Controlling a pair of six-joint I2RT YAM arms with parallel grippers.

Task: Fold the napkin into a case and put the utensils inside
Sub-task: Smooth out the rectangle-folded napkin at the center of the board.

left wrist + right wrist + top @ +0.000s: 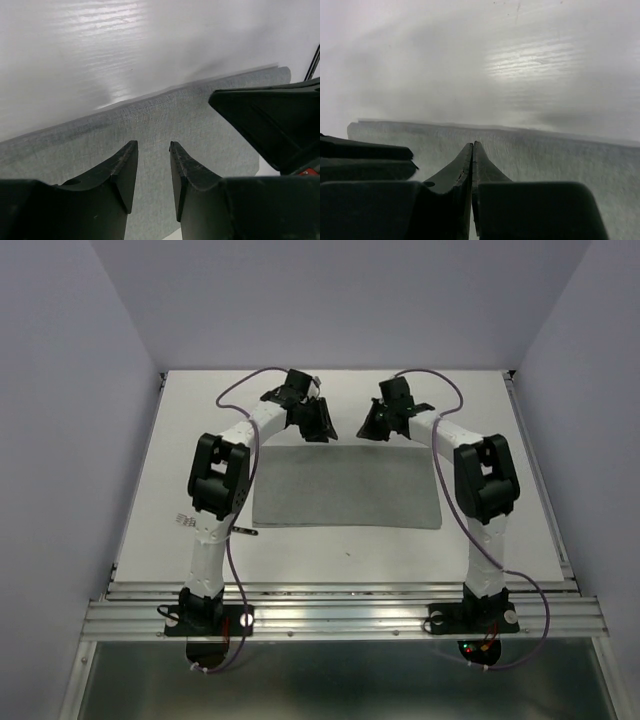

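The grey napkin lies flat on the white table as a wide rectangle. My left gripper hovers over its far edge left of centre; in the left wrist view the jaws stand a little apart with only cloth beneath and nothing between them. My right gripper is over the far edge right of centre; in the right wrist view its jaws are pressed together and empty above the cloth. The utensils lie by the left arm, mostly hidden behind it.
The white table has raised rails at its left and right sides and a metal rail at the near edge. Pale walls close in behind and on both sides. The right gripper's body shows in the left wrist view.
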